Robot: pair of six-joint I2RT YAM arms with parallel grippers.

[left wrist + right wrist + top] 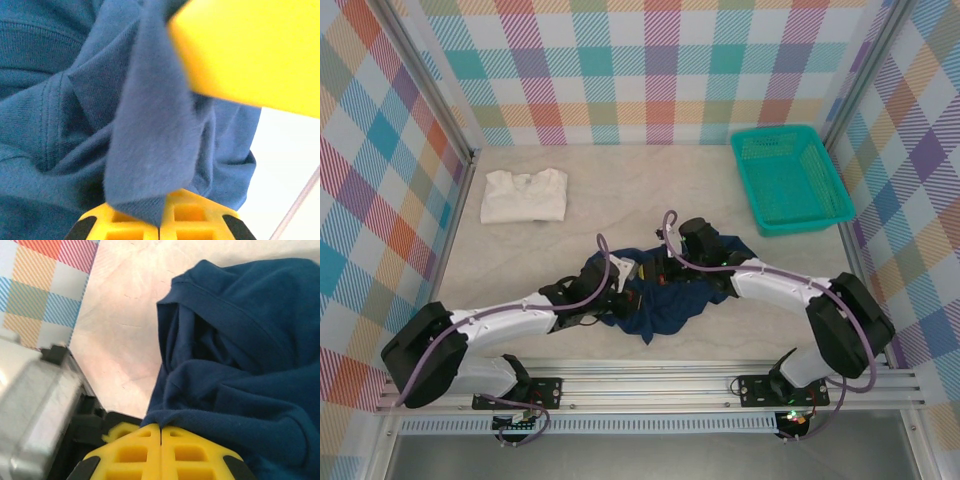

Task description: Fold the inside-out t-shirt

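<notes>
Top external view: the inside-out t-shirt point(670, 305) lies crumpled on the bench point(620, 200), near the middle of its near edge. The left claw point(622, 278) and right claw point(670, 262) are each closed, pinching folds of it. Both pinches sit close together on bunched cloth, so a lift may drag extra layers or slip loose. The teal basket point(800, 226), at the far right corner, looks empty.

Table point(650, 200) layout, viewed from behind the arms.
The inside-out t-shirt point(665, 305) lies at the front middle, with the left gripper point(160, 215) and right gripper point(161, 432) side by side on it. The folded shirt point(524, 195) lies back-left and the basket point(790, 178) back-right.
</notes>
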